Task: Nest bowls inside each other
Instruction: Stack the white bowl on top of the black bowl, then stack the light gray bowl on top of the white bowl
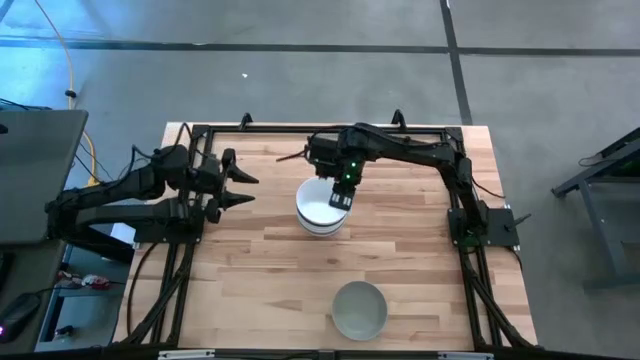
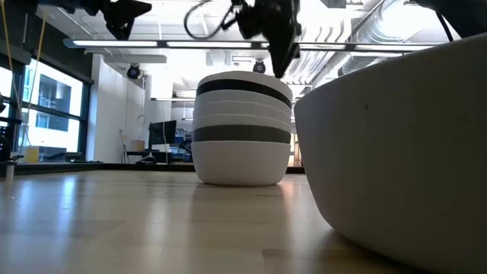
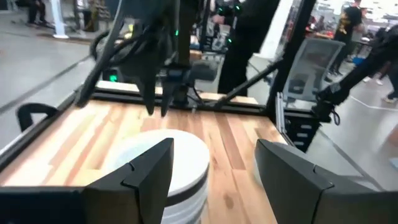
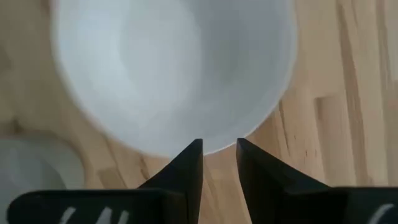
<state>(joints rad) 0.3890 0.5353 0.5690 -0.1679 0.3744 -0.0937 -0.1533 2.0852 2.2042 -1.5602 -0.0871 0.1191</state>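
The right pincer (image 1: 342, 200) hangs above the stack of bowls (image 1: 321, 208), over the rim on the side nearest the right arm's base. Its two fingers (image 4: 188, 165) point straight down, drawn close together with only a narrow gap between them, and they grip nothing. Directly below the fingertips lies the edge of the top white bowl (image 4: 171, 74), its hollow facing up. From table height, the fingertips sit clear above the stack (image 2: 243, 129), not touching it.

The stack stands upright on the wooden table (image 1: 260, 290). Its layers show white bands with a black band near the top and a grey band lower down.

A single grey bowl (image 1: 359, 309) sits alone on the table, well apart from the right pincer, toward the front edge, open side up.

The left pincer (image 1: 243, 189) hovers beside the stack, on the far side from the right pincer. Its fingers (image 3: 146, 171) are spread wide apart and hold nothing.
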